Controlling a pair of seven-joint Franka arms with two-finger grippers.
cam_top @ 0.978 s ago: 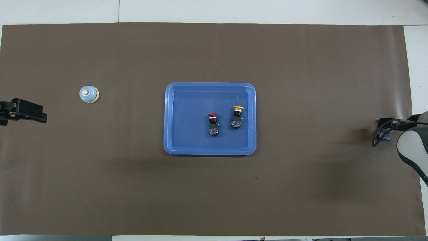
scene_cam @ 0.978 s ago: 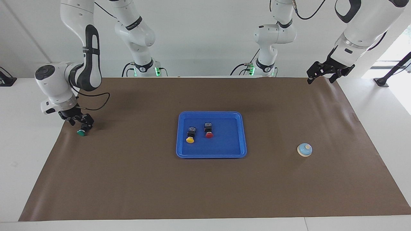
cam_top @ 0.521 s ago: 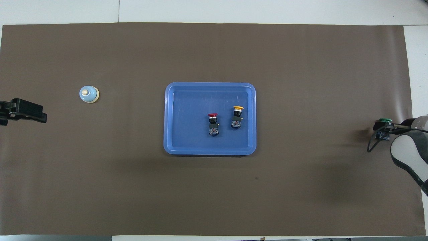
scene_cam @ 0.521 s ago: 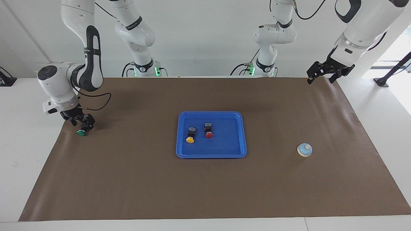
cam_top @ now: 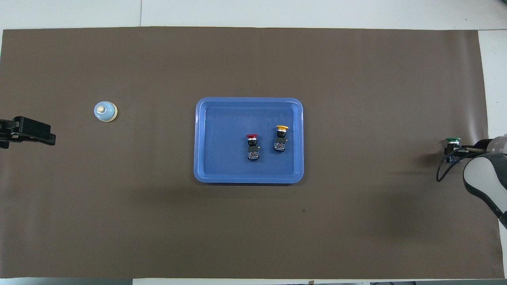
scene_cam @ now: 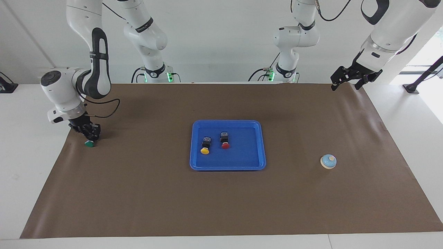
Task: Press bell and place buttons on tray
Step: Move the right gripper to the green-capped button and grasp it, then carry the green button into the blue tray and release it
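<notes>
The right gripper (scene_cam: 88, 133) was down at the brown mat (scene_cam: 221, 207), its dark fingers (scene_cam: 92, 130) drawn in close about the black body of the green button (scene_cam: 89, 143), whose cap poked out just under them. I could not tell whether the button was resting on the mat or lifted a hair off it. This was near the mat's edge at the right arm's end of the table, well apart from everything else. From overhead only the green cap (cam_top: 452, 139) and a bit of the gripper (cam_top: 453, 152) showed past the white arm.

The left gripper (scene_cam: 347, 82) hung in the air over the middle of the mat's edge at the left arm's end, waiting; its fingers (scene_cam: 335, 85) stood spread apart with nothing between them.

In the middle of the mat lay the blue tray (scene_cam: 254, 162). On it were the yellow button (scene_cam: 205, 145) and the red button (scene_cam: 225, 140), side by side but not touching, each lying with its cap pointing away from the robots, the yellow one toward the right arm's end.

The bell (scene_cam: 328, 161) sat upright on the mat toward the left arm's end, well apart from the tray and a little farther from the robots than the two buttons on it.
</notes>
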